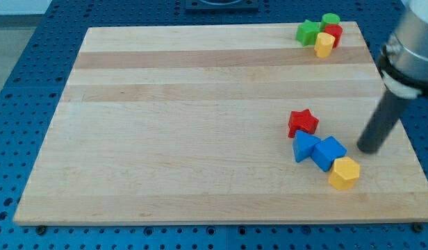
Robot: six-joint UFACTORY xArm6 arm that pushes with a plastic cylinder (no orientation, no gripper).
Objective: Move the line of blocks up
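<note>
A slanted line of blocks lies at the view's lower right: a red star (303, 122), a blue block (305, 146), a blue cube (329, 152) and a yellow hexagon (344, 173), each touching its neighbour. My tip (369, 148) rests on the board to the right of the blue cube, a short gap away, touching no block. A separate cluster sits at the view's top right: a green star (308, 32), a green cylinder (331, 20), a red block (333, 32) and a yellow block (324, 45).
The wooden board (200, 125) lies on a blue perforated table (33, 83). The board's right edge runs close to my tip. The arm's grey body (410, 48) hangs over the view's upper right.
</note>
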